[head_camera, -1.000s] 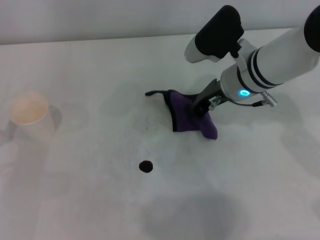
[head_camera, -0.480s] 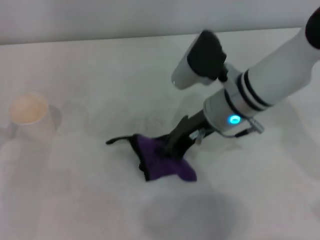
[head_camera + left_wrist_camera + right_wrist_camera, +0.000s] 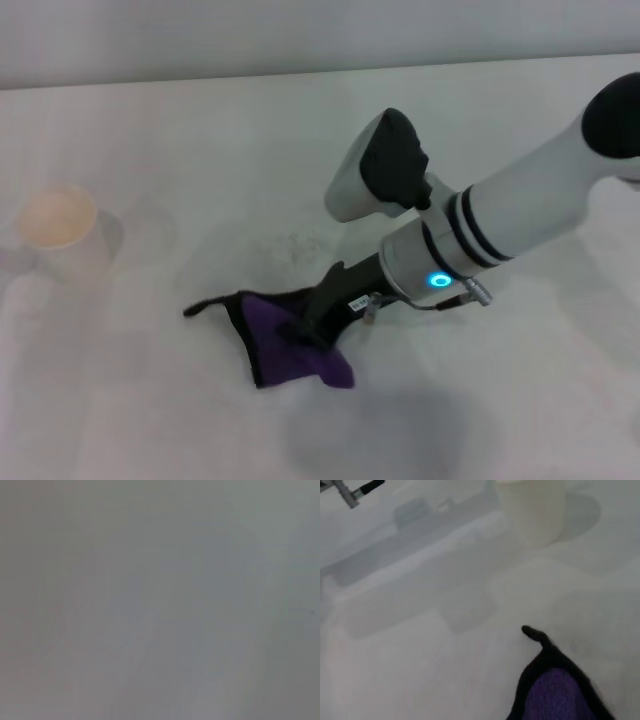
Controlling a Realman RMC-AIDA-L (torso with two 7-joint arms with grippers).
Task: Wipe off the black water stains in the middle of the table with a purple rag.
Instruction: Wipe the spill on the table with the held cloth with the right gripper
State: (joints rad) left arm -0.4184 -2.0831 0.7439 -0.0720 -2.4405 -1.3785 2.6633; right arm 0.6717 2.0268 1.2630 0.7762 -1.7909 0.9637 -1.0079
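In the middle of the broad white matte table [image 3: 150, 420], the small folded purple rag with black edging [image 3: 285, 350] lies pressed flat under the right gripper [image 3: 305, 330], its thin loop tail trailing toward a pale plastic cup [image 3: 60, 230] well off to the left. No small round black blot shows anywhere, so it is either wiped off or hidden beneath the cloth; judging by this, the wiping is under way and may be nearly finished. The dark fingers look narrowly closed, pinching the rag. The left gripper is out of sight.
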